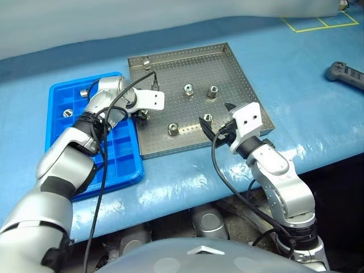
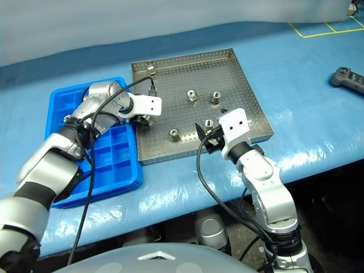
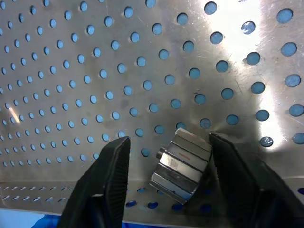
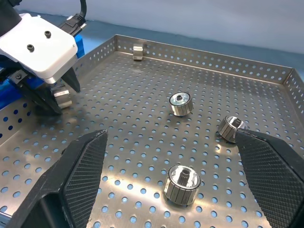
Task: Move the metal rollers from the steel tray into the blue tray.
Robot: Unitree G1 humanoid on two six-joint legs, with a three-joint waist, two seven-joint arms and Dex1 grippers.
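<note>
The steel tray [image 1: 242, 77] lies in the middle of the table and holds several metal rollers, among them [image 1: 188, 89], [image 1: 212, 91], [image 1: 173, 129] and one in the far left corner [image 1: 146, 62]. My left gripper [image 3: 168, 138] is down at the tray's left rim, open, its fingers straddling a roller [image 3: 183, 166]. One finger touches that roller and a gap shows at the other. My right gripper [image 1: 216, 116] hovers open over the tray's front right part, just above a roller [image 1: 208, 118]. The blue tray [image 1: 122, 165] sits to the left with two rollers [image 1: 84, 92], [image 1: 67, 112] in its compartments.
A black handheld device [image 1: 346, 74] lies at the far right on the pale blue table cover. Yellow tape lines [image 1: 318, 23] mark the back right corner. The table's front edge runs close below both trays.
</note>
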